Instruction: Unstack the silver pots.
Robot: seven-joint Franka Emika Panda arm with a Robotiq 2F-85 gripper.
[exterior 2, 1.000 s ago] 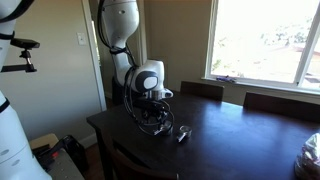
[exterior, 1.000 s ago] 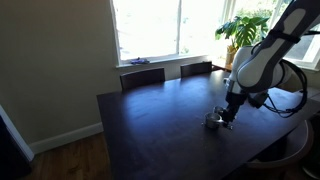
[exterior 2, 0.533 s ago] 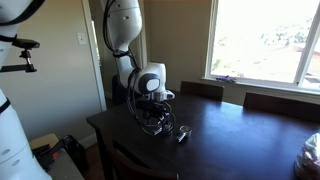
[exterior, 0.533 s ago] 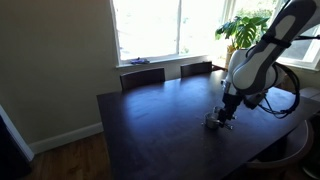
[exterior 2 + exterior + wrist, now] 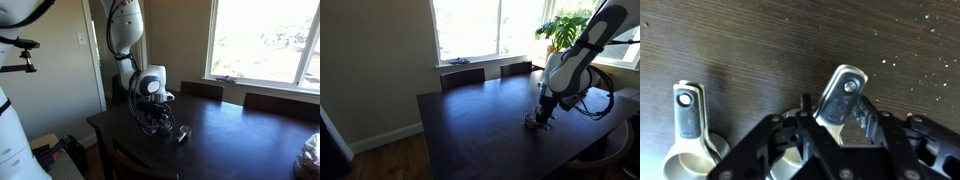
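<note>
The tiny silver pots (image 5: 532,120) sit on the dark wooden table (image 5: 470,125) near its right side. My gripper (image 5: 544,117) is down at them. In the wrist view the jaws (image 5: 830,135) close around the shiny handle of one silver pot (image 5: 845,95), which stands large and close to the camera. A second silver pot (image 5: 688,108) lies to the left on the table, handle pointing away and cup partly cut off by the frame. In an exterior view a small pot (image 5: 183,133) lies just beside the gripper (image 5: 160,127). The cups under the jaws are mostly hidden.
Two chairs (image 5: 462,77) (image 5: 516,68) stand at the table's window side. A potted plant (image 5: 565,28) is behind the arm. A pale bag-like object (image 5: 312,150) sits at the right edge of one exterior view. The table edge (image 5: 100,130) runs close to the gripper.
The arm's upper links have leaned a little further over the table. The gripper has stayed down at the pots, which have hardly moved.
</note>
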